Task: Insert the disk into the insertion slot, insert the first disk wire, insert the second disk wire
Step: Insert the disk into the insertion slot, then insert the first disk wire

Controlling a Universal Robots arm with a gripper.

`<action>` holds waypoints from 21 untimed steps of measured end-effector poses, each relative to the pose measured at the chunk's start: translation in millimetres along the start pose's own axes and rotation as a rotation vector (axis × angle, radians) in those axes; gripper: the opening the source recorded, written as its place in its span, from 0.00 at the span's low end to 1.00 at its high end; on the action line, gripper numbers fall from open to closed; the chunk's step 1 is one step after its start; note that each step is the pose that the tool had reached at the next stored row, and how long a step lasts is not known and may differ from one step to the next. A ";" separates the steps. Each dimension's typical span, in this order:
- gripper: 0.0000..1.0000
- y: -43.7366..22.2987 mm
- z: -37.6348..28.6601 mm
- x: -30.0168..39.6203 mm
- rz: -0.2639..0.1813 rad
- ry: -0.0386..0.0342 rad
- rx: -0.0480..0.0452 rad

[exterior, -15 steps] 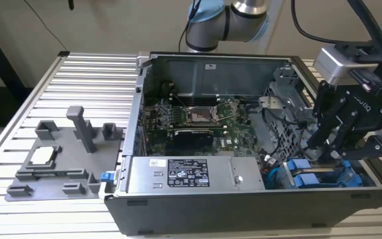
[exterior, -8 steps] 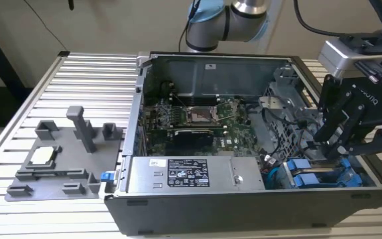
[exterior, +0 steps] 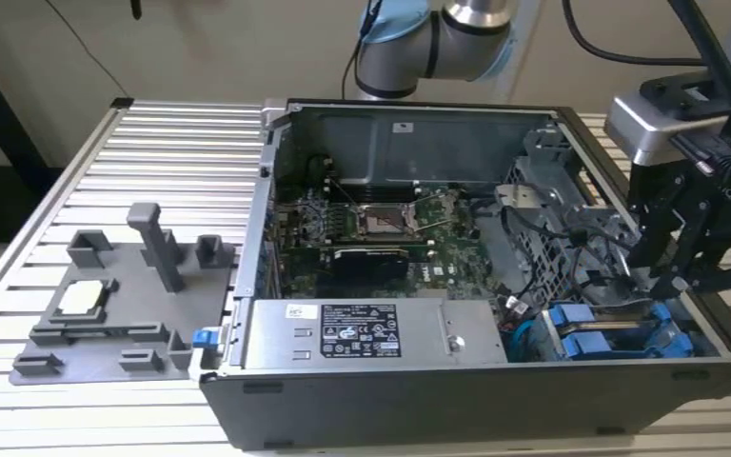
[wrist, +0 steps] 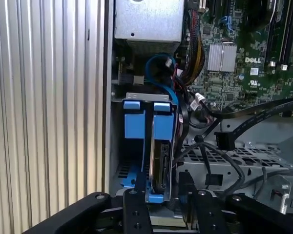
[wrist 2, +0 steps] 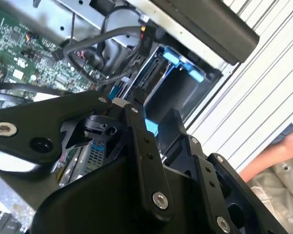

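disk (wrist: 158,161) stands in the insertion slot (wrist: 136,97), just beneath gripper (wrist: 161,188).

disk (wrist: 159,163): near end hidden behind gripper (wrist: 161,197) | person's arm (wrist 2: 271,155): cut by edge | robot arm (exterior: 436,43): cut at top

Even bright light; computer case (exterior: 467,400) interior shadowed.
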State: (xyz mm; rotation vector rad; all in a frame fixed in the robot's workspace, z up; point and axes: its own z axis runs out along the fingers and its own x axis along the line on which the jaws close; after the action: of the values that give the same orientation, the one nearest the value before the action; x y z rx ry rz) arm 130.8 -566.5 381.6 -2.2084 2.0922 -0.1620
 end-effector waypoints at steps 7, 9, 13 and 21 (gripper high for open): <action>0.40 -3.3 0.6 -0.1 -0.037 -0.0050 0.0136; 0.40 -4.4 0.8 0.0 -0.049 -0.0072 0.0103; 0.40 -9.8 1.6 0.1 -0.069 -0.0101 0.0089; 0.40 -16.5 3.8 -7.7 -0.073 -0.0113 0.0026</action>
State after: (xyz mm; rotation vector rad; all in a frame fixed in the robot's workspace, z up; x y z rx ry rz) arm 147.2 -557.9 380.1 -2.2801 2.0057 -0.1572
